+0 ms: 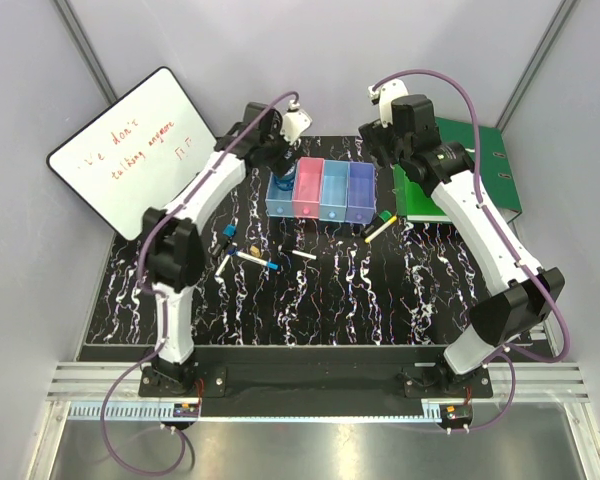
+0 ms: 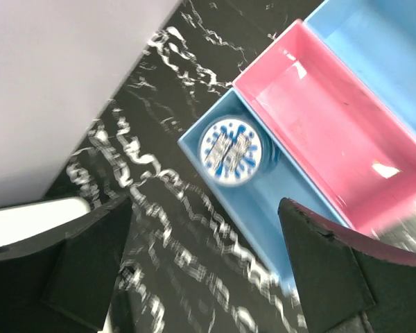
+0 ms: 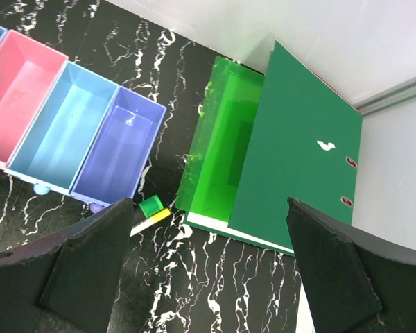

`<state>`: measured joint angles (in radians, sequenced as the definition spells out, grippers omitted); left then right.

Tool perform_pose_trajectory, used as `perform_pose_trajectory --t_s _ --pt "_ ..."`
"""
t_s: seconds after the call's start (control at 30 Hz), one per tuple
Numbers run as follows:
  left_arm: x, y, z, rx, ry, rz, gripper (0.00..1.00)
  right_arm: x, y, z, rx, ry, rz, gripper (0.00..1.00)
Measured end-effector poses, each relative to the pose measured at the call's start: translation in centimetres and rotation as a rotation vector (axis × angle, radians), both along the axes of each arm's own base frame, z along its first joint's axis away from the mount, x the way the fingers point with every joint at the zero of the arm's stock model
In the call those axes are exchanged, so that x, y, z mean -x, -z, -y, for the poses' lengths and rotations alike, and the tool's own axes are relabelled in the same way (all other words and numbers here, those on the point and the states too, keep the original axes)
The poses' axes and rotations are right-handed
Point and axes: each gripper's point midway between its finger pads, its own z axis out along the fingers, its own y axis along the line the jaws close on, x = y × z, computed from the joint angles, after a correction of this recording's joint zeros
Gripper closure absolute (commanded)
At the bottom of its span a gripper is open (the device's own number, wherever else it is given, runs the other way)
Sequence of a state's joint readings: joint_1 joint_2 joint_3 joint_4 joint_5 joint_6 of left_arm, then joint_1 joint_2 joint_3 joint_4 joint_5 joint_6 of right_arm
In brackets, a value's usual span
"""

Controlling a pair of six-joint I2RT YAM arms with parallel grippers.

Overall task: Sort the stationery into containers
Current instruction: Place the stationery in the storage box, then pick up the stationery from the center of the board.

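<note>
The four joined bins stand at the back of the table: blue (image 1: 280, 200), pink (image 1: 308, 190), light blue (image 1: 334, 190) and purple-blue (image 1: 360, 190). A round blue-and-white roll (image 2: 230, 151) lies flat in the far end of the blue bin (image 2: 291, 229). My left gripper (image 2: 204, 277) is open and empty, hovering over that bin's left edge. My right gripper (image 3: 208, 270) is open and empty above the table at the back, left of the green binder. A yellow highlighter (image 3: 149, 222) and a green-capped item (image 3: 151, 206) lie just in front of the purple-blue bin (image 3: 118, 152). Several markers (image 1: 255, 260) lie loose left of centre.
A green ring binder and a light-green plastic folder lie at the back right, beside the purple-blue bin. A whiteboard with red writing (image 1: 130, 150) leans at the back left. The pink bin (image 2: 333, 139) and the light blue bin (image 3: 62, 125) hold nothing that I can see.
</note>
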<state>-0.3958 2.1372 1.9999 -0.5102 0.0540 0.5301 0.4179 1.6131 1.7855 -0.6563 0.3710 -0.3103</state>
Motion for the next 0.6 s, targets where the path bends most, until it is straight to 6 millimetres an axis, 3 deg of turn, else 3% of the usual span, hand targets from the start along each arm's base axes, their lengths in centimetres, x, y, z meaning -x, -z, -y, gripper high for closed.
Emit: perform_pose_trajectory --t_s 0.13,0.23,0.3,0.4,0.53,0.6 --pt "4.3 -4.6 -1.5 0.023 0.014 0.042 0.08 0.1 0.2 -0.4 0.001 -0.029 -0.008 0.00" --pt "9.0 -5.0 -3.7 0.001 0.018 0.026 0.09 0.6 0.3 -0.5 0.008 -0.057 -0.023 0.00" --pt "11.7 -3.7 -4.9 -0.023 0.015 -0.007 0.09 0.8 0.1 -0.6 0.009 -0.073 -0.023 0.00" --pt "15.9 1.1 -7.0 -0.087 0.005 -0.136 0.12 1.3 -0.5 -0.7 0.009 -0.092 -0.014 0.00" --pt "19.6 6.2 -8.6 -0.142 -0.017 -0.306 0.16 1.9 -1.5 -0.7 -0.002 -0.112 0.005 0.00" --pt "20.6 7.3 -8.9 -0.150 -0.028 -0.351 0.18 2.2 -1.9 -0.7 -0.007 -0.117 0.012 0.00"
